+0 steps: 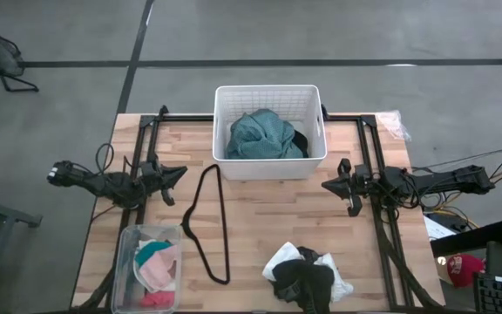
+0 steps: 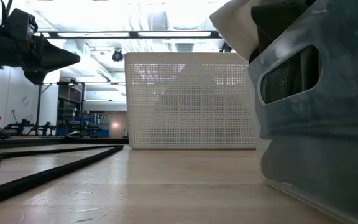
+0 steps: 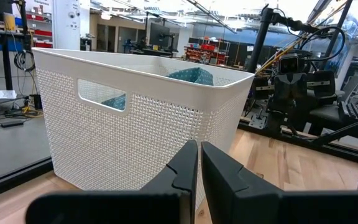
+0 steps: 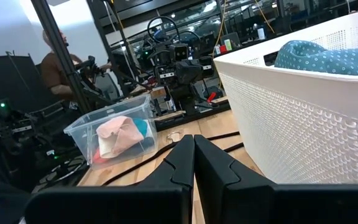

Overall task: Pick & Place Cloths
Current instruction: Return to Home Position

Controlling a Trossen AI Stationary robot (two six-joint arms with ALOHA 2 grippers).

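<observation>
No lettering, label, brand, number or sign can be read in any of the views. In the room behind the white basket (image 3: 135,143), the shelves and equipment are too small and blurred for any writing to be made out.

The wooden tabletop (image 1: 260,205) carries a white slotted basket (image 1: 268,168) at its far middle, a black clothes hanger (image 1: 209,228) before it, a clear bin (image 1: 127,249) near left, and a second clear bin (image 2: 316,124) of white and black cloths (image 1: 308,275) near right.
</observation>
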